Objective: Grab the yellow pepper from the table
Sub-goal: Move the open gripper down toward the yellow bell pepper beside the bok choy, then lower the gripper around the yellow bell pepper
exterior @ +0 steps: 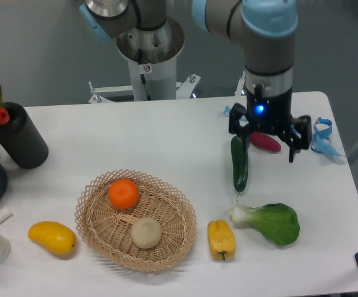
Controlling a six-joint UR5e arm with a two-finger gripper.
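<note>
Filling the frame, the smooth white rounded table holds a ridged, blocky yellow pepper at lower centre; the black two-finger gripper hangs spread wide upper right.

Arm vertical at upper right of frame, wrist pointing down at a slight tilt, gripper fingers spread wide, holding nothing.
</note>
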